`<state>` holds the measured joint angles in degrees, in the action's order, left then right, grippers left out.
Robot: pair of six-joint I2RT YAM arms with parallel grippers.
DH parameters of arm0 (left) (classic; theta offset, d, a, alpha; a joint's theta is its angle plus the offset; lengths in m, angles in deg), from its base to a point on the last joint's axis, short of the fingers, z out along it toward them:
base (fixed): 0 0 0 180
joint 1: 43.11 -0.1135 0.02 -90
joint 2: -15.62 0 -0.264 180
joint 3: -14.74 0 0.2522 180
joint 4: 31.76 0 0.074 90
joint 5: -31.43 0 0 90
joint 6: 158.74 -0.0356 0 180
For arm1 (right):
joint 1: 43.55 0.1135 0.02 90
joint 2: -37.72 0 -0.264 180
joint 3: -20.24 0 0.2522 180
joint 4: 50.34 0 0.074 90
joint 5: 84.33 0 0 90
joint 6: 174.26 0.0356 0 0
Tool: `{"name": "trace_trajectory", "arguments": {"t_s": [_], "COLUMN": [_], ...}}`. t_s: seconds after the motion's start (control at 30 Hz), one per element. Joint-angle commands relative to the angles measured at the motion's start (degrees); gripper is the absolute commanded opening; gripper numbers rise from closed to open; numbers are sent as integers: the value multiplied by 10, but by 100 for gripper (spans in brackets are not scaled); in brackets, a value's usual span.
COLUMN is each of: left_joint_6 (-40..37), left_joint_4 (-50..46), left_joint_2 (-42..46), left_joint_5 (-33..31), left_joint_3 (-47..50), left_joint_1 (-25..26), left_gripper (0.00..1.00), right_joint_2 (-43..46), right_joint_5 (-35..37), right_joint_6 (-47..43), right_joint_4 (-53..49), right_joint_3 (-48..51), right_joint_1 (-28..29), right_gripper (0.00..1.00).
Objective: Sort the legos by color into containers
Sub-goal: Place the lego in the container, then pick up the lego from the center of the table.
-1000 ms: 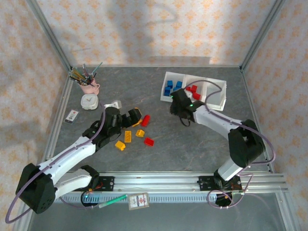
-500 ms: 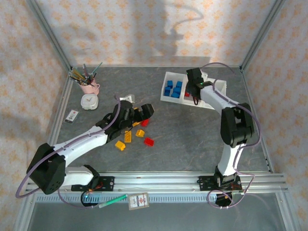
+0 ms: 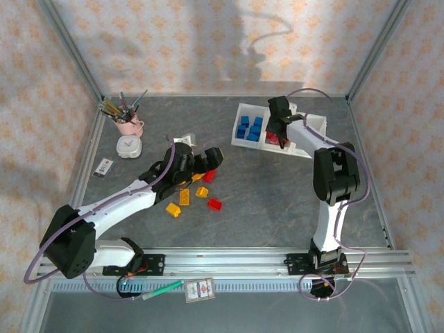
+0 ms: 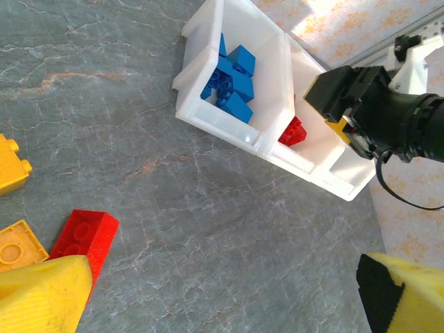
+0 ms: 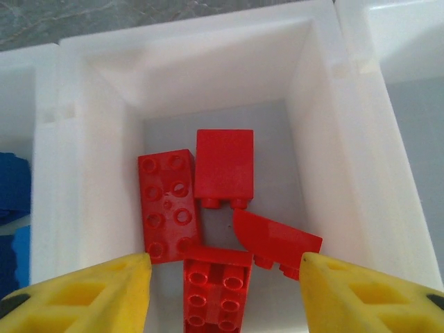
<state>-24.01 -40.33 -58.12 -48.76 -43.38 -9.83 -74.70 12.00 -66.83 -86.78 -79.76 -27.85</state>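
Right jaws: spread apart and grasping nothing, hanging low over the middle compartment of the tray, at 1 o'clock on the bench.
Red bricks: four lie in that compartment; blue bricks lie in the one beside it.
Left jaws: wide apart and bare, above the loose bricks at 8 o'clock; a red brick lies just beside one finger.
Loose bricks: several yellow ones and two red ones are not yet sorted.
Risk, right side: the fingers sit low above the tray walls, so a sideways exit could clip a wall and drag or tip the light tray.
Risk, left side: the bricks lie close together, so closing could catch two at once or knock a neighbour away.
Risk, both: the arms could cross near the tray.
Surface: dark grey, stone-look, flat.
Room: patterned wallpaper, metal frame posts, and a pink cup of pens and a small clock at 10 o'clock.
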Motion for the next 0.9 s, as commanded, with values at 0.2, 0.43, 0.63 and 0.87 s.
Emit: {"name": "trace_trajectory", "arguments": {"t_s": [0.2,0.43,0.63,0.87], "left_joint_6": [-15,-9,-9,-2], "left_joint_4": [-39,-68,-102,-133], "left_joint_2": [65,128,185,231], "left_joint_5": [-37,-38,-51,-69], "left_joint_3": [12,65,104,129], "left_joint_1": [-17,-54,-76,-91], "left_gripper": [99,99,99,99], "right_joint_2": [121,170,150,85], "right_joint_5": [-28,-54,-51,-70], "right_joint_6": [31,101,157,189], "right_joint_4": [-5,19,39,65], "right_joint_3": [72,153,170,147], "right_joint_1": [61,150,242,303], "right_gripper": [62,67,72,77]}}
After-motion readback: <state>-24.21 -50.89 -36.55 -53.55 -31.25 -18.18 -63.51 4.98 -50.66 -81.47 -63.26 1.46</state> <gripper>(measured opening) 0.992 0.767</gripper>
